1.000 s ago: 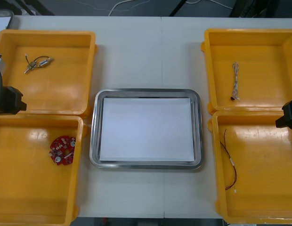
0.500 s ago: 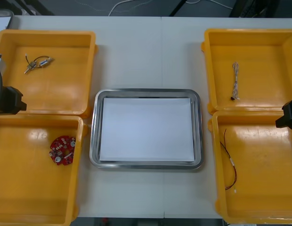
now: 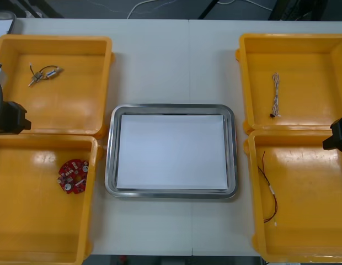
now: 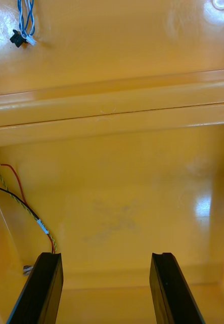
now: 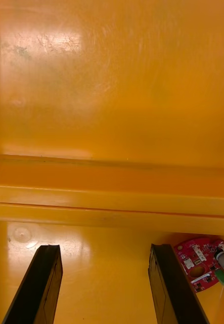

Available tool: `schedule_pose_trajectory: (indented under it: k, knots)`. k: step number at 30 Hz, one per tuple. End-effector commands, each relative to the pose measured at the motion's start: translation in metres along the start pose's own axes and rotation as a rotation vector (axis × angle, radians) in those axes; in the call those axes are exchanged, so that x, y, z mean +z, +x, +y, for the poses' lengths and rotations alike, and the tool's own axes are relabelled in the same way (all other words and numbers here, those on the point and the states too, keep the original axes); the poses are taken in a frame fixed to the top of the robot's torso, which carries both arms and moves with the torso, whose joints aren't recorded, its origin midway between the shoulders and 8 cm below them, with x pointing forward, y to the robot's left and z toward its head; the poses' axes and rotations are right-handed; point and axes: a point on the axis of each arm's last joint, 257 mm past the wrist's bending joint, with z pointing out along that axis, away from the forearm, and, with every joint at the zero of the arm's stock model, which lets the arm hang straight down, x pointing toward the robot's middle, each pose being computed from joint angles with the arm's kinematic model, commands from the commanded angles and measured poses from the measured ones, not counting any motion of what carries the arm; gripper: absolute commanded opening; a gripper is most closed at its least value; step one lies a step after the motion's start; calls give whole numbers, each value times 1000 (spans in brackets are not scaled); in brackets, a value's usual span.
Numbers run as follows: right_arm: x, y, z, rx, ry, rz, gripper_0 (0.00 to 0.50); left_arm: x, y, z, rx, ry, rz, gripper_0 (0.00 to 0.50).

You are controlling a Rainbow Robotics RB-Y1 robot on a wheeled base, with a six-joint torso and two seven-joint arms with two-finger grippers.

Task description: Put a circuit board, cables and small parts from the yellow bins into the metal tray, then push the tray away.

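The metal tray (image 3: pixel 111 154), white inside, lies at the table's middle with nothing in it. A round red circuit board (image 3: pixel 73 176) rests in the near left yellow bin (image 3: pixel 44 221); the left wrist view has the circuit board (image 5: pixel 203 263) just beside one finger. My left gripper (image 5: pixel 104 286) is open over that bin's far wall and sits at the left edge (image 3: pixel 11 117). Small metal parts (image 3: pixel 43 73) lie in the far left bin. My right gripper (image 4: pixel 107 288) is open above the near right bin, at the right edge (image 3: pixel 337 135). A red and yellow cable (image 4: pixel 20 202) lies beside its finger.
A twisted blue and white cable (image 3: pixel 276 95) lies in the far right bin (image 3: pixel 303 66); its end (image 4: pixel 24 23) is seen beyond the bin walls. The red and yellow cable (image 3: pixel 268 187) lies along the near right bin's (image 3: pixel 309 221) inner side. Bare table surrounds the tray.
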Motion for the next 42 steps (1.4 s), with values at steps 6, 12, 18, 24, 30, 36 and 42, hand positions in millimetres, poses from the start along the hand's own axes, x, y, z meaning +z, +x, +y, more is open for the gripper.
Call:
schedule_pose_trajectory:
  k: [6,12,18,24,30,36,42]
  knots:
    - [-5,-5,-1,-2,-8,-33,500,2,4,-9,83,15,-2,500]
    - [-5,-5,-1,-2,-8,-33,500,2,4,-9,83,15,-2,500]
    - [-5,-5,-1,-2,-8,-33,500,2,4,-9,83,15,-2,500]
    - [-5,-5,-1,-2,-8,-33,500,2,4,-9,83,15,-2,500]
    - [-5,-5,-1,-2,-8,-33,500,2,4,-9,83,15,-2,500]
    - [-5,-5,-1,-2,-8,-33,500,2,4,-9,83,15,-2,500]
    - [-5,-5,-1,-2,-8,-33,500,2,4,-9,83,15,-2,500]
